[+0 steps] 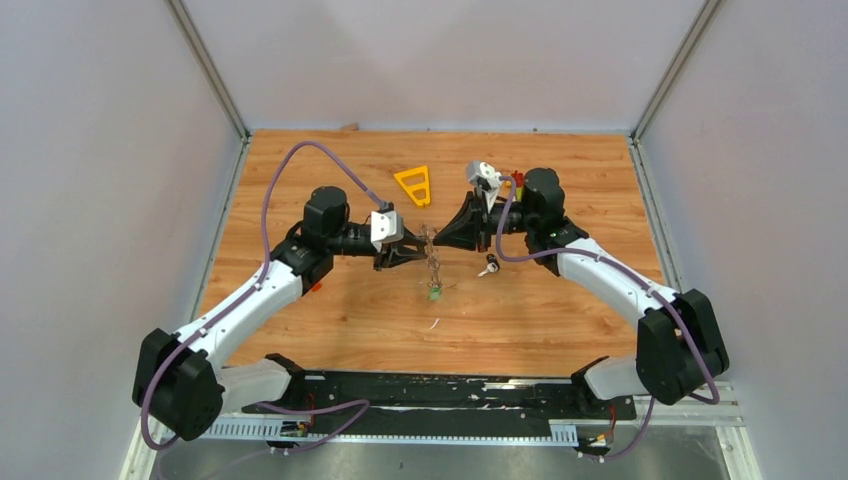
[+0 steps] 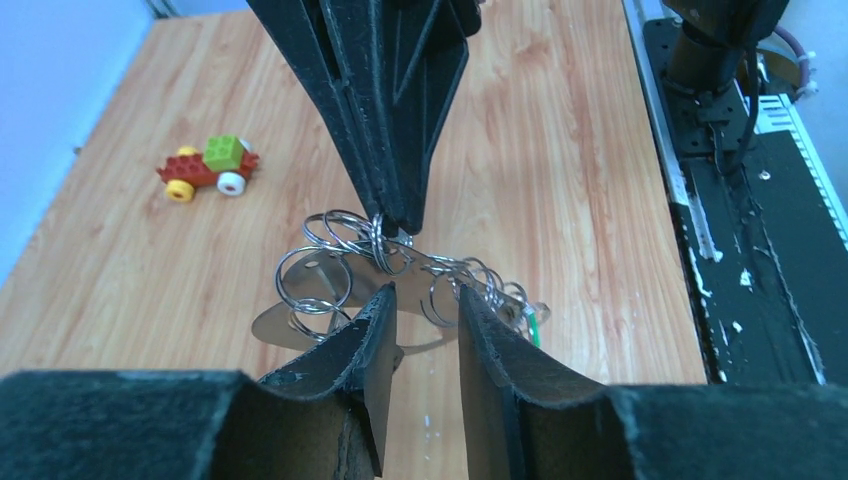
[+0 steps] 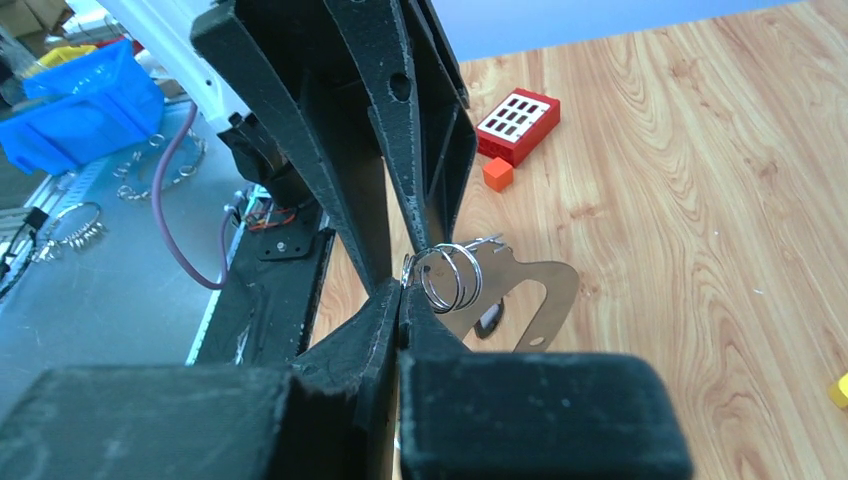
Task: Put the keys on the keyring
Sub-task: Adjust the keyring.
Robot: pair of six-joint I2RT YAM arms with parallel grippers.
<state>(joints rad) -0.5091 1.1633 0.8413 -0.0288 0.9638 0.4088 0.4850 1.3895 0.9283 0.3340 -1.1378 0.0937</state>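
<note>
The keyring (image 2: pixel 300 322), a flat silver loop, hangs in the air at mid-table between both grippers; it also shows in the right wrist view (image 3: pixel 545 285). My left gripper (image 2: pixel 425 303) is open at it, jaws a little apart. My right gripper (image 3: pixel 403 288) is shut on small split rings (image 3: pixel 450 275) at the loop's top. In the top view the left gripper (image 1: pixel 416 249) and the right gripper (image 1: pixel 434 238) meet tip to tip. A string of rings and keys with a green tag (image 1: pixel 435 292) dangles below. One key with a black tag (image 1: pixel 489 266) lies on the table.
A yellow triangle frame (image 1: pixel 413 185) lies behind the grippers. A red-green-yellow toy block car (image 2: pixel 208 168) sits to the far side. A red grid block (image 3: pixel 517 124) and an orange cube (image 3: pixel 497 174) lie near the left arm. Black rail at the near edge (image 1: pixel 450 385).
</note>
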